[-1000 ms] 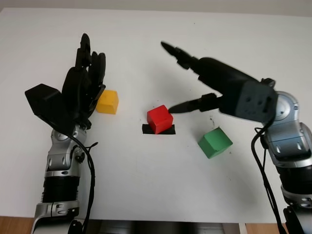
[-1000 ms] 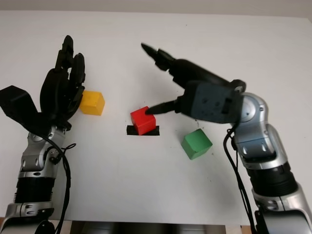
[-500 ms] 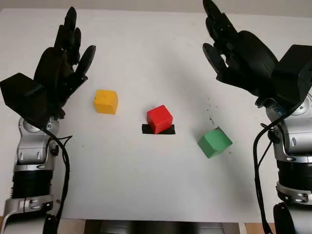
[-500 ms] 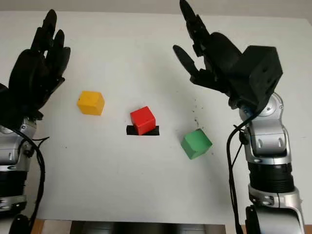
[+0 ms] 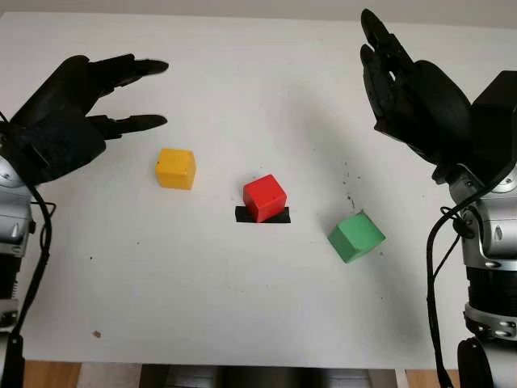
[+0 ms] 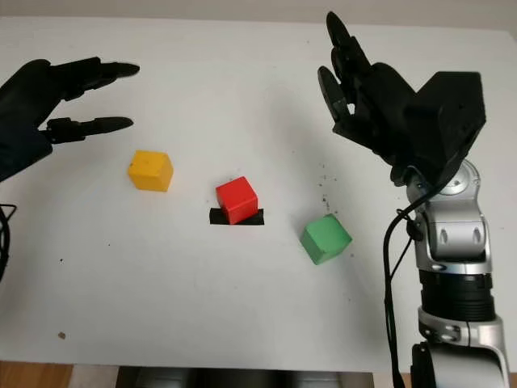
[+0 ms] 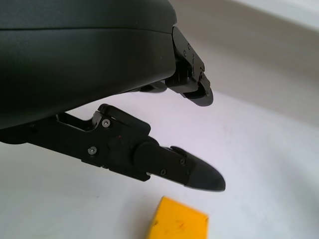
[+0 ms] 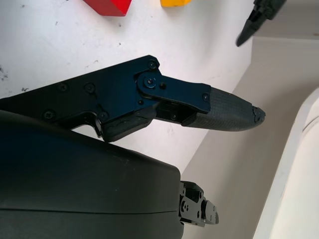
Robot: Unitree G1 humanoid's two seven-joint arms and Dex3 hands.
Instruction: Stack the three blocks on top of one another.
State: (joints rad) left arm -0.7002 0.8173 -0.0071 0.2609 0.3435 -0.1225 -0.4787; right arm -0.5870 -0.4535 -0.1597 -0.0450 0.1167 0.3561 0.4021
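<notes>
Three blocks lie apart on the white table (image 5: 242, 307). The yellow block (image 5: 176, 168) is at the left, the red block (image 5: 265, 196) sits in the middle on a black tape strip (image 5: 262, 215), and the green block (image 5: 356, 236) lies to its right, turned at an angle. My left hand (image 5: 133, 93) hovers open above the table, up and left of the yellow block (image 7: 178, 225). My right hand (image 5: 388, 73) is raised open at the far right, well above and behind the green block. Neither hand holds anything.
The table's front edge (image 5: 258, 365) runs along the bottom of the head views. Small dark specks (image 5: 349, 182) mark the surface between the red and green blocks. A small brown crumb (image 5: 96, 333) lies near the front left.
The right hand drew back from the red block and rose to the far right. The left hand turned, its fingers now pointing rightward. The blocks stayed put.
</notes>
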